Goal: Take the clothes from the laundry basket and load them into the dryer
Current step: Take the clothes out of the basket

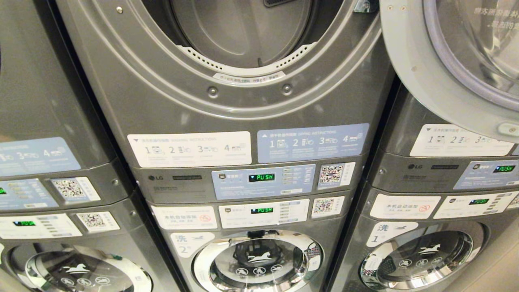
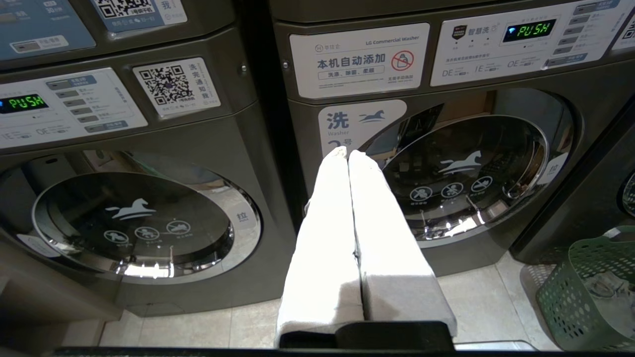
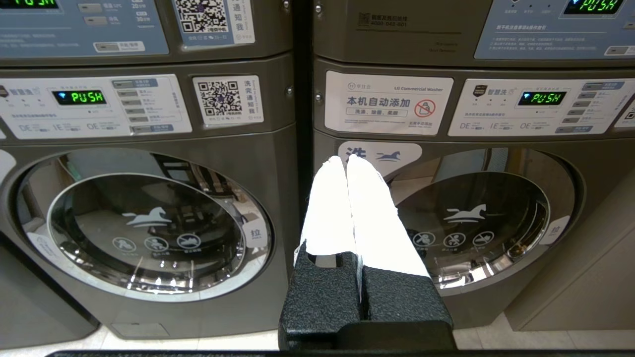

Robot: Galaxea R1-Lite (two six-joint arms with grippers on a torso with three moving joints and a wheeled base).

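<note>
The dryer (image 1: 227, 101) is the upper grey machine straight ahead in the head view; its round drum mouth (image 1: 243, 36) stands open and shows no clothing inside. Its door (image 1: 429, 81) is swung out to the right. A green perforated laundry basket (image 2: 570, 292) stands on the floor at the edge of the left wrist view, with pale clothes (image 2: 607, 295) in it. My left gripper (image 2: 347, 152) is shut and empty, its white-covered fingers pointing at the washer marked 2. My right gripper (image 3: 346, 158) is also shut and empty, in front of the gap between two washers. Neither arm shows in the head view.
Three stacks of grey machines fill the wall, each with a closed glass washer door (image 1: 257, 259) below and lit control panels (image 1: 261, 177) reading PUSH. Beige floor tiles (image 2: 496, 297) run in front of them. A plain beige panel stands beside the right-hand washer.
</note>
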